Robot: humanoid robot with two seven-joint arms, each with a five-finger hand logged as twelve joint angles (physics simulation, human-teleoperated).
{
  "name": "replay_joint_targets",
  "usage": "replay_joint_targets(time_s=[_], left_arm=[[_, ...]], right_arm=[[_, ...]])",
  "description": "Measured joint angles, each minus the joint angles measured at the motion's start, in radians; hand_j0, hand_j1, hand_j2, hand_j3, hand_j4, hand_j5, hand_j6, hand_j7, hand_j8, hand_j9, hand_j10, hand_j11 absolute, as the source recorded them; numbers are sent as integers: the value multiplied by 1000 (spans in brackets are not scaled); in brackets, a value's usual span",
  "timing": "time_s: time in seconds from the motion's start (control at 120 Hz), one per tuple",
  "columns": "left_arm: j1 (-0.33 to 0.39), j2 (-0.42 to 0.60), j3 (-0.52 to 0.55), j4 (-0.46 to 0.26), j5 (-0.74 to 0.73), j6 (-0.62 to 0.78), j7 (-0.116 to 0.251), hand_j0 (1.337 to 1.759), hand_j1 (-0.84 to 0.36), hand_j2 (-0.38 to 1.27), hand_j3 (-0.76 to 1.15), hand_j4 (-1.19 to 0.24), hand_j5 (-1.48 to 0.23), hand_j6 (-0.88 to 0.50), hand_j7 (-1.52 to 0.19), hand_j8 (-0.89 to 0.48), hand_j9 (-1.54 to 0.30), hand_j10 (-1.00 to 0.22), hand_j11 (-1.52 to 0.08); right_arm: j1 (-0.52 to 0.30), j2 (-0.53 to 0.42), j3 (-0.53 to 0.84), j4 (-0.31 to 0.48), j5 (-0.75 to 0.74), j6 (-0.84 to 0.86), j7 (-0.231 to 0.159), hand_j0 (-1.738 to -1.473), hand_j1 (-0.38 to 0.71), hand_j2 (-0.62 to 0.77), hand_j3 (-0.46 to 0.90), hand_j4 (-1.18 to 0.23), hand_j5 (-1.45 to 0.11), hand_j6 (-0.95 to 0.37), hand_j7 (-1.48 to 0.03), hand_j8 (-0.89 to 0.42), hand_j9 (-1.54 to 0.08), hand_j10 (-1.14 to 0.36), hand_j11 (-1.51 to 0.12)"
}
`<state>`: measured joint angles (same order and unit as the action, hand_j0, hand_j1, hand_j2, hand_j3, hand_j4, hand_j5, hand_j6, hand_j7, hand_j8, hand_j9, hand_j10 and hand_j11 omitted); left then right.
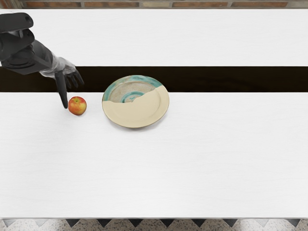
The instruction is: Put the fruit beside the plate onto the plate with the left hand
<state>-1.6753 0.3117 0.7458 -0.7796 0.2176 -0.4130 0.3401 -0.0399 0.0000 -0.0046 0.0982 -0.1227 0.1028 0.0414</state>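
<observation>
Nearest you, the smooth white table (192, 163) runs wide, and on it the round red-and-yellow apple (77, 106) sits just left of the plate (144, 115), close but not touching, only bare tabletop between them. That plate's a shallow glazed round, cream on its near half, teal and grey-brown farther back. Just behind the apple your left hand (67, 78) hangs loose, gripping nothing, one dark finger pointing down at the fruit's left side, with the black gap (216, 79) and a second white tabletop (168, 38) beyond.
</observation>
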Motion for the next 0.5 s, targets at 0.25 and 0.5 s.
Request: replay_joint_targets(time_s=[0.25,0.5], left_arm=[[-55,-69,120,-109,-5,221,29,1658,58,49,0,-244,-316,-244,-316,-244,-316,-244,-316],[-58,-135,184,-146,-9,287,65,1658,58,49,0,-244,-316,-245,-316,-244,-316,-244,-316]], right_arm=[[0,0,0,0,0,0,0,-1658,-305,-7,0,-37,-47,-37,-47,-37,-47,-37,-47],[0,0,0,0,0,0,0,-1658,-305,-7,0,-37,-47,-37,-47,-37,-47,-37,-47]])
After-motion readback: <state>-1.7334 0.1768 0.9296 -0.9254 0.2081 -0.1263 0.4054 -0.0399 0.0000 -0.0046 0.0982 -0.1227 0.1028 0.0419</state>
